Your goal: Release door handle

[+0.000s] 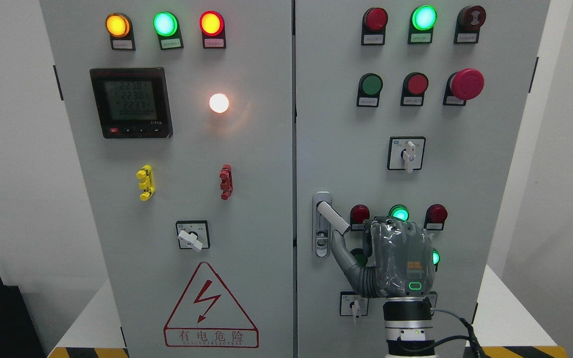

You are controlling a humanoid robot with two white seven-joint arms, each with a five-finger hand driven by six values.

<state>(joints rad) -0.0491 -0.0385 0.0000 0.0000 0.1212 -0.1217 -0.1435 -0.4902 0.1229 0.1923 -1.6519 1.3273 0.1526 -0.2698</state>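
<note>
The silver door handle [333,217] sits on the right cabinet door near its left edge. Its lever is swung out, pointing down to the right. My right hand [402,258] comes up from the bottom edge, its back towards me, just right of the lever's end. The thumb [343,253] stretches up-left under the lever and its tip meets the underside. The other fingers [367,238] lie right of the lever's end and do not wrap it, but the hand is closed. The left arm is out of view.
Both grey cabinet doors [246,223] are closed. Around the hand are indicator lamps [399,213] and a small rotary switch [354,304]. Higher up sit a white selector switch [408,154] and a red emergency button [466,83]. A white table [508,308] lies to the right.
</note>
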